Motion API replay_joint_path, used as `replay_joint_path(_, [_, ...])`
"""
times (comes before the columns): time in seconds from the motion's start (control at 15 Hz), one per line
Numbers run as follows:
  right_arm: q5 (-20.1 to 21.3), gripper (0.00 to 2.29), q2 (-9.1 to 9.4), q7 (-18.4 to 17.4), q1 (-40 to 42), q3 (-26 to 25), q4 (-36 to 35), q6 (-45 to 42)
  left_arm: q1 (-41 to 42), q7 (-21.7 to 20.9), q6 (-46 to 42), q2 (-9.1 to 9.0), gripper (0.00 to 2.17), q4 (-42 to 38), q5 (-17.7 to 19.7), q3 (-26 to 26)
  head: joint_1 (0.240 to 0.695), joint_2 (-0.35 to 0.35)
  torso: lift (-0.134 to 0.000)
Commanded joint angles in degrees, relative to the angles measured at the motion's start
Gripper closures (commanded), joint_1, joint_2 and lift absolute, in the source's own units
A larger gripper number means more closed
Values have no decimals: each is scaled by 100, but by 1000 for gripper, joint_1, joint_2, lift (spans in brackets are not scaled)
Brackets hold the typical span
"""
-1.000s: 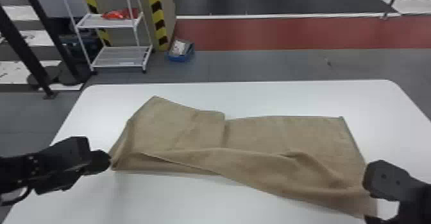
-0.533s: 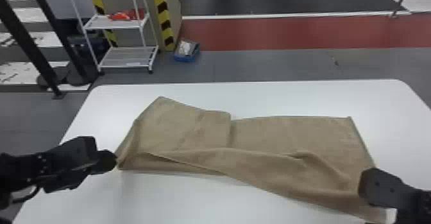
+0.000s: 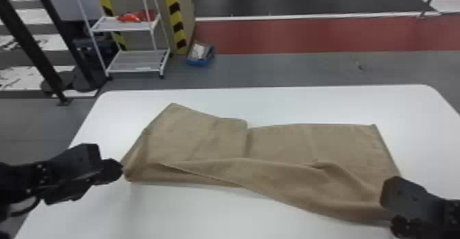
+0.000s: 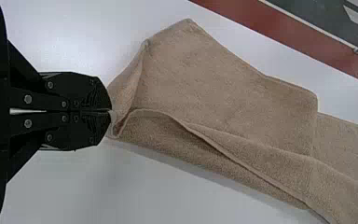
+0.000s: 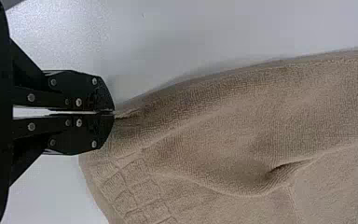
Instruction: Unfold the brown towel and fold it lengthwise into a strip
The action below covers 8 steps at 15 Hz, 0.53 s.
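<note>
Right gripper (image 5: 113,112) was closed on the brown towel (image 3: 291,176) at its near right end; left gripper (image 4: 110,111) pinched its left end, toward the left edge of the worktop (image 3: 328,104). Long axis ran between them, roughly along the far edge.

Towel (image 3: 198,139) on table (image 3: 191,214) (cart (image 3: 133,62) behind).

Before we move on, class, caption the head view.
Left gripper and right gripper pinching a brown towel, partly folded, on a white table.

Brown towel (image 3: 280,146) — creased, part-folded — across the table (image 3: 171,211).
</note>
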Motion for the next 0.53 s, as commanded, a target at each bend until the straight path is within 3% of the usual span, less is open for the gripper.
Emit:
replay_joint_path(0.0, [-117, 1119, -14, 35, -12, -163, -91, 17, 9, 2, 0, 8, 2142, -7, 46, 129, 695, 90, -125])
replay_joint_path(0.47, [-1128, 1119, 4, 35, 269, -1472, -865, -334, 79, -877, 88, 52, 2145, -499, 19, 647, 695, 67, -125])
